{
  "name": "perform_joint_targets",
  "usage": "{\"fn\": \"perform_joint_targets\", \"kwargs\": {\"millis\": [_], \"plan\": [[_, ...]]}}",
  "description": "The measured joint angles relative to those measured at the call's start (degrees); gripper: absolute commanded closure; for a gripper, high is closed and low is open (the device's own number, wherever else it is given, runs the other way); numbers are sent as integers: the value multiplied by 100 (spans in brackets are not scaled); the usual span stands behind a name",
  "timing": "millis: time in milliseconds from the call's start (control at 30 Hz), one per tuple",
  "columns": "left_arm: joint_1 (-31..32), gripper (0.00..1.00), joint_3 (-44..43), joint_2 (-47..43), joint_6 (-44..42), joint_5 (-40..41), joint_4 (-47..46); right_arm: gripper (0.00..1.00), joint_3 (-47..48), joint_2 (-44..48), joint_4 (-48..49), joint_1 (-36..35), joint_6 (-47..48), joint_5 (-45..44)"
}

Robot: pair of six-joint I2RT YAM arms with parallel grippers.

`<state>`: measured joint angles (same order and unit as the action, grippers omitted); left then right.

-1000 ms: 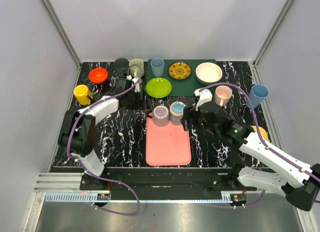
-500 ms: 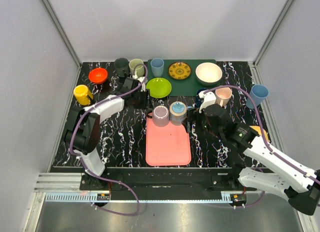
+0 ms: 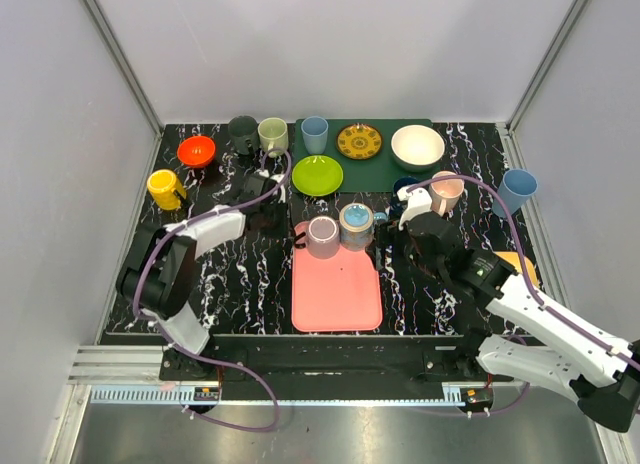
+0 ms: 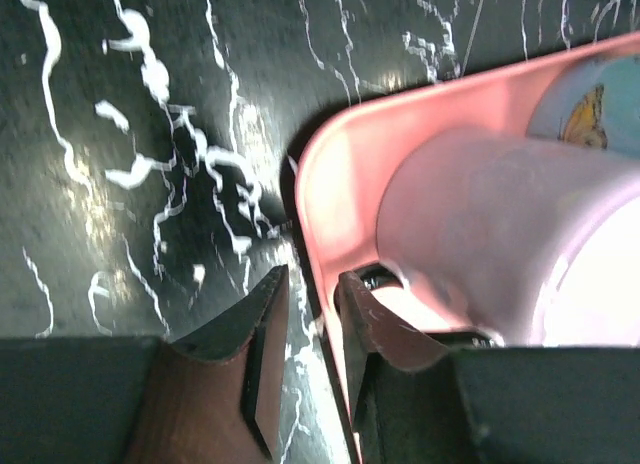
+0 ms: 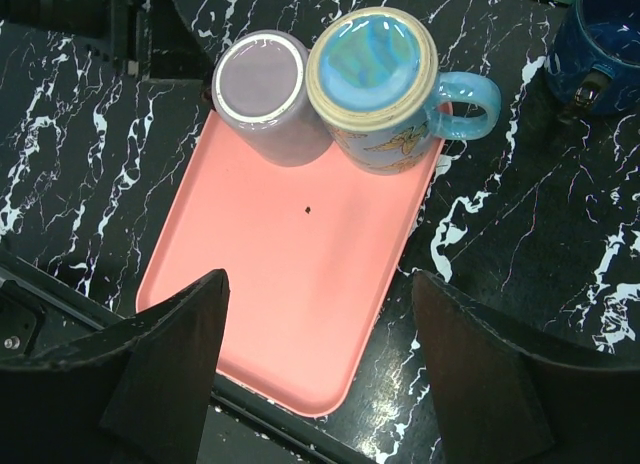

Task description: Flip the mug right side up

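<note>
**A:** From above, where is the mug?

**B:** The lilac mug (image 3: pixel 322 235) stands on end at the far edge of the pink tray (image 3: pixel 338 289). It touches the blue butterfly mug (image 3: pixel 356 224) on its right, and its long axis runs straight up and down. The left gripper (image 3: pixel 288 222) sits at the tray's far left corner. The right gripper (image 3: pixel 392 246) is just beside the tray's right edge.

**A:** And the setting?

**B:** A black table (image 3: pixel 230 274) veined with white, a green mat (image 3: pixel 385 169) at the back, and pale grey walls (image 3: pixel 60 134) around.

**A:** Left wrist?

**B:** The left gripper's fingers (image 4: pixel 262 334) are partly open with the tray's rim in the slit. I cannot tell whether they pinch it. The lilac mug's (image 4: pixel 480 224) side rises just beyond.

**A:** Right wrist?

**B:** The right gripper's fingers (image 5: pixel 170 364) are spread wide and hold nothing; the tray lies beyond them. The lilac mug (image 5: pixel 262 84) turns a flat lilac face ringed in white upward, which looks like its base. The blue butterfly mug's handle points toward the right of that view.
</note>
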<state>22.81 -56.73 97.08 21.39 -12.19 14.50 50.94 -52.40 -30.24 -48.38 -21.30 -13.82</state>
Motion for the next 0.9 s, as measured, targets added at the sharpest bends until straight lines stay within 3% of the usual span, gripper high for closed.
{"fn": "perform_joint_targets", "kwargs": {"millis": [233,333,433,500,667,900], "plan": [[378,71,446,-964,116,133,136,21,-42,76,7,0,4,0],[505,40,492,-1416,66,214,328,21,-42,85,9,0,4,0],[498,25,481,-1814,-190,385,525,21,-42,144,9,0,7,0],[479,21,457,-2037,-498,378,671,21,-42,199,9,0,13,-2],[501,16,299,-2162,-1373,164,1069,21,-42,245,9,0,55,-7],[542,22,299,-1923,-2199,-61,1279,21,-50,238,13,0,96,-2]]}}
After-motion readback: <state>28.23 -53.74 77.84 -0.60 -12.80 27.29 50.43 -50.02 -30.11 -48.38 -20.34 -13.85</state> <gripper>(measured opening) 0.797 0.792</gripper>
